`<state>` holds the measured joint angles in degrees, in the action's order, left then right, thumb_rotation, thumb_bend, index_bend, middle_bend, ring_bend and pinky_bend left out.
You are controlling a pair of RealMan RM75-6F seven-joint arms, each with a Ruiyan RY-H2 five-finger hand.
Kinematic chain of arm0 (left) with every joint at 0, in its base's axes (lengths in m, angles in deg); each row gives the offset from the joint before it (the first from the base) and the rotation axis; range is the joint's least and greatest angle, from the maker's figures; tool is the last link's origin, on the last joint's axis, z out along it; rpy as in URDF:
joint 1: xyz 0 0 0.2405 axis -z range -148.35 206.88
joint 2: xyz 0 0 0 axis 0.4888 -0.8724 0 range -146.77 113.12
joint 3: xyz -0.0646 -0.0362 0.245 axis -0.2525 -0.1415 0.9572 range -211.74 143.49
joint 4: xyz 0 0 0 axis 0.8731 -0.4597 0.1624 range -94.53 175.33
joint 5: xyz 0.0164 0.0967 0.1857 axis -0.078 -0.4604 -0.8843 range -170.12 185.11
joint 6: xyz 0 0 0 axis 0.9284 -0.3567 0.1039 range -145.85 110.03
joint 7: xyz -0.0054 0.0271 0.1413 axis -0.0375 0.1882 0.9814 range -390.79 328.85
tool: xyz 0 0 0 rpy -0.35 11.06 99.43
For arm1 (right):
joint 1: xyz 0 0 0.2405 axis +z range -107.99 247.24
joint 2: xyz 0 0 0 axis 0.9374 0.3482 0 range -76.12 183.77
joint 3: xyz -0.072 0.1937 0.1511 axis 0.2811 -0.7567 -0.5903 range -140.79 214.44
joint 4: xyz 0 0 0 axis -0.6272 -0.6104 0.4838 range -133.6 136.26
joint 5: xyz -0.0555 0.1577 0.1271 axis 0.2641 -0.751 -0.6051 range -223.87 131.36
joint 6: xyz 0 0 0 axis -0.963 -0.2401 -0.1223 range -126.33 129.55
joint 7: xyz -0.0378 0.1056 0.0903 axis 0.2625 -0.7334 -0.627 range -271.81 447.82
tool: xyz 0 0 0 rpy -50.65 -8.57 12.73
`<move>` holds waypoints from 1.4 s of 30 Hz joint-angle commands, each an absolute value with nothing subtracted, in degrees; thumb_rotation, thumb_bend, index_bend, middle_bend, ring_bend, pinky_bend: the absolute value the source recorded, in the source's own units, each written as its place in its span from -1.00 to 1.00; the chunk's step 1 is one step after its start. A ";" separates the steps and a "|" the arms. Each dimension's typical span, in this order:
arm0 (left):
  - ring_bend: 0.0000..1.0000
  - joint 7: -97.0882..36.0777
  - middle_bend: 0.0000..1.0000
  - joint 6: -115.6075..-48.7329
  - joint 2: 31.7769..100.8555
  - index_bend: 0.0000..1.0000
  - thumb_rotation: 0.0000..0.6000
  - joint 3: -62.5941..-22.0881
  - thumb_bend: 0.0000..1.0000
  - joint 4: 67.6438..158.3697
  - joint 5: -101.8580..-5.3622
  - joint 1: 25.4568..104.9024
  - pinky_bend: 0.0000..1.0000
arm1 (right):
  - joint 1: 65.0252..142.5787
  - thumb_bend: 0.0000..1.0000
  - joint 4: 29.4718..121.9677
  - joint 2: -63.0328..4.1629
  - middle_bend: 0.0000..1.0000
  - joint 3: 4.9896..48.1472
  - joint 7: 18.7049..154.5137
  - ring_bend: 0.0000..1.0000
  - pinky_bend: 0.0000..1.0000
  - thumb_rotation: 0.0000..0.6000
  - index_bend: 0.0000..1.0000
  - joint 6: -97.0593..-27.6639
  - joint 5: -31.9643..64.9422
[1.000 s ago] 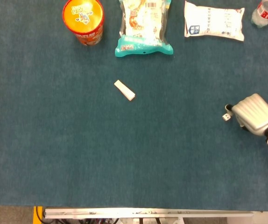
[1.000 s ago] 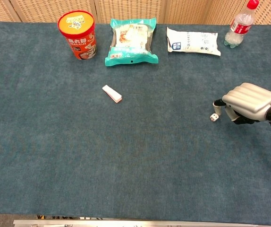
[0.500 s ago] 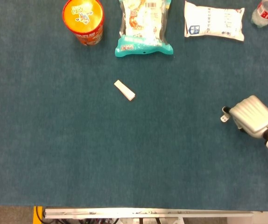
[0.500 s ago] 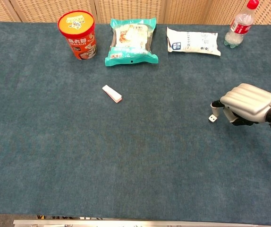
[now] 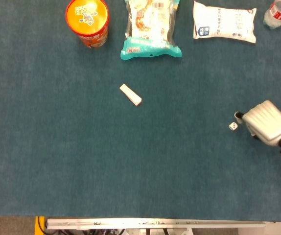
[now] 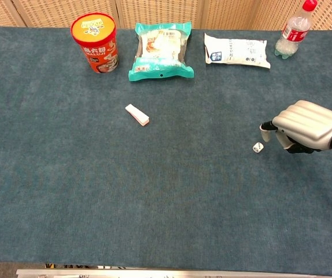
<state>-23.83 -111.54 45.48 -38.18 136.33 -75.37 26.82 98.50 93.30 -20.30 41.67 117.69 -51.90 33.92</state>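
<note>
My right hand (image 5: 267,122) (image 6: 307,132) hovers low over the blue table cloth at the right, fingers curled in and holding nothing. A small white die (image 5: 233,126) (image 6: 258,147) lies free on the cloth just left of its fingertips, with a small gap between them. A short white stick-shaped packet (image 5: 130,94) (image 6: 137,114) lies near the table's middle, far to the left of the hand. My left hand appears in neither view.
Along the far edge stand an orange noodle cup (image 5: 87,22) (image 6: 95,42), a teal snack bag (image 5: 150,27) (image 6: 161,49), a white pouch (image 5: 224,22) (image 6: 237,50) and a plastic bottle (image 5: 279,13) (image 6: 293,30).
The die was at the right hand's fingertips; now it lies loose on the cloth a little left of the hand. The hand has drawn slightly to the right.
</note>
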 commanded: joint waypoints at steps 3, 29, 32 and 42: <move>-0.75 -23.74 -0.49 -111.45 45.52 -0.38 1.00 -38.23 -0.40 136.32 -75.27 26.83 -0.35 | 98.53 1.00 92.57 -20.61 1.00 41.61 117.70 0.82 0.78 1.00 -0.13 -51.18 32.97; -0.75 -24.71 -0.50 -111.58 45.16 -0.38 1.00 -38.59 -0.40 136.41 -74.89 26.57 -0.35 | 99.52 1.00 90.04 -22.74 1.00 41.88 114.31 0.82 0.78 1.00 -0.13 -49.39 34.09; -0.75 -24.68 -0.50 -111.54 45.15 -0.38 1.00 -38.65 -0.40 136.43 -74.77 26.56 -0.35 | 99.52 1.00 90.26 -22.62 1.00 42.01 113.97 0.82 0.78 1.00 -0.13 -49.58 34.64; -0.75 -25.00 -0.50 -112.09 44.99 -0.38 1.00 -38.80 -0.40 136.55 -74.79 26.27 -0.35 | 99.57 1.00 91.52 -22.11 1.00 42.50 113.74 0.82 0.78 1.00 -0.13 -50.07 36.36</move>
<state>-25.01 -112.11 44.98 -38.80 136.56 -74.79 26.26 99.57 91.49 -22.14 42.48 113.72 -50.05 36.32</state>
